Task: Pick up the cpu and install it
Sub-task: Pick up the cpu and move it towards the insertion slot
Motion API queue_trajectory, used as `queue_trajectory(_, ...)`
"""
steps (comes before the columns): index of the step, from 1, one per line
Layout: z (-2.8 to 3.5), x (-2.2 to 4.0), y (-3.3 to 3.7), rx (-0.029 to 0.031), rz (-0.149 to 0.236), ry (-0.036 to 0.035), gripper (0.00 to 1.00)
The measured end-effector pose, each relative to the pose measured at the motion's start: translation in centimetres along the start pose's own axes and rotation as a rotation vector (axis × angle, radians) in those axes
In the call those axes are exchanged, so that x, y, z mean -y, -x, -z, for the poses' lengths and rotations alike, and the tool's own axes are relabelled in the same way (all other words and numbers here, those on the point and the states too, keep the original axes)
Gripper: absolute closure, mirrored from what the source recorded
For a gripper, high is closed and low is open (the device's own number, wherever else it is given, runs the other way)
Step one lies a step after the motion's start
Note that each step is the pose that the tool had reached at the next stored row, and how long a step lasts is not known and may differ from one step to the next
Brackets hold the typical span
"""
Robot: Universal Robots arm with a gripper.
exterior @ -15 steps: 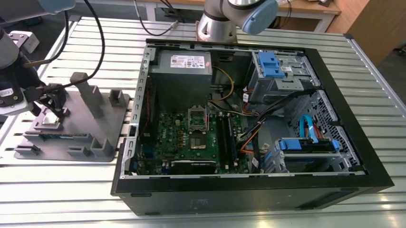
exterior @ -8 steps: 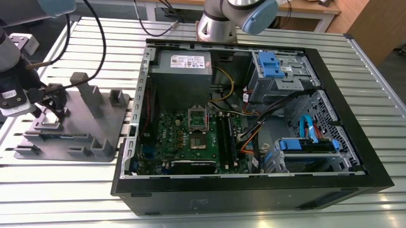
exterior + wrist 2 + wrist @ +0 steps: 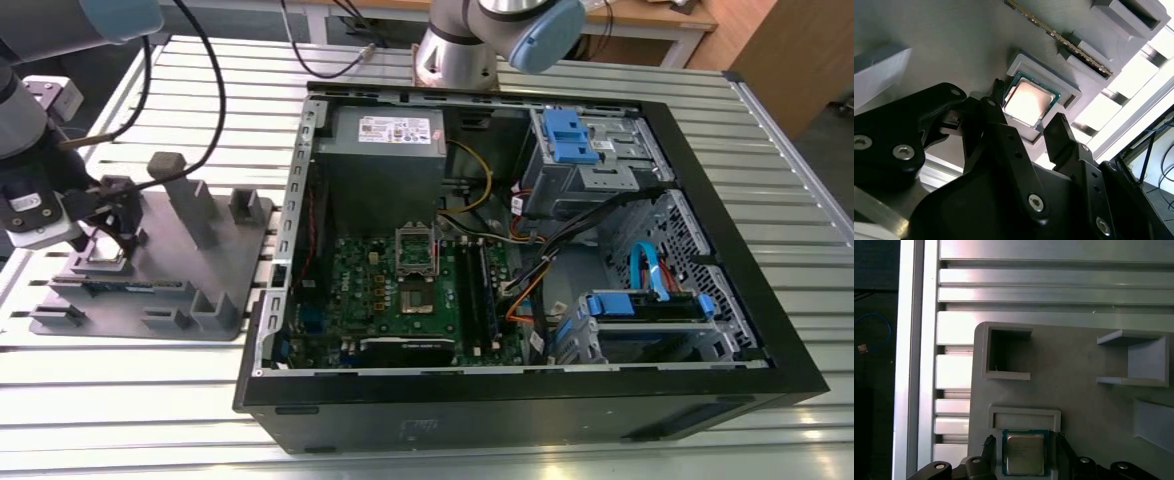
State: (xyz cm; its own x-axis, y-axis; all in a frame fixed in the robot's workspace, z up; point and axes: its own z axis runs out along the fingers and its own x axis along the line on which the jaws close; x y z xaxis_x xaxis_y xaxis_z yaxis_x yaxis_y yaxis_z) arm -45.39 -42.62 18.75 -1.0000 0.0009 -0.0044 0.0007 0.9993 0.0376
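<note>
Second wrist view gives the best look: the cpu [image 3: 1029, 102] sits flat in its little square pocket on the grey holder tray [image 3: 954, 45], silver top facing up and catching the light. The jaws are open and straddling it. One black finger [image 3: 999, 117] is right up against one edge of the chip, and I can't tell if it's actually touching. The other finger [image 3: 1059, 131] stands a bit off the opposite edge with a strip of tray showing between, so nothing is gripped. The first wrist view shows the same thing, with the chip in its pocket between the two fingertips. Over in the exterior view, the tray lies on the slatted metal bench [image 3: 534, 455] at the exterior view's left, just beside the open computer case [image 3: 534, 400]. The arm is down over the tray. Inside the case the green motherboard [image 3: 387, 300] lies flat, with the socket frame [image 3: 416, 250] near its middle, well apart from the chip.
</note>
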Motion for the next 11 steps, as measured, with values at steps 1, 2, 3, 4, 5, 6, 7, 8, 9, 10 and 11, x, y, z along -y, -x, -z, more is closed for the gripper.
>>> queue_trajectory(1,-0.07,0.01,0.00,-0.0001,0.001,-0.0001,0.41)
queue_trajectory(2,-0.12,0.01,-0.01,-0.0002,0.002,-0.0001,0.41)
queue_trajectory(3,-0.17,0.01,-0.01,-0.0002,0.002,-0.0001,0.41)
queue_trajectory(4,-0.21,0.01,-0.02,-0.0002,0.002,0.0000,0.41)
queue_trajectory(5,-0.23,0.01,-0.02,-0.0002,0.002,-0.0001,0.41)
queue_trajectory(6,-0.23,0.01,-0.02,-0.0003,0.002,-0.0001,0.41)
queue_trajectory(7,-0.23,0.01,-0.02,-0.0004,0.002,-0.0002,0.41)
queue_trajectory(8,-0.24,0.01,-0.02,-0.0002,0.002,-0.0001,0.41)
queue_trajectory(9,-0.25,0.01,-0.02,-0.0001,0.002,0.0000,0.41)
queue_trajectory(10,-0.25,0.01,-0.02,-0.0001,0.002,0.0000,0.41)
queue_trajectory(11,-0.27,0.01,-0.02,-0.0001,0.002,0.0000,0.41)
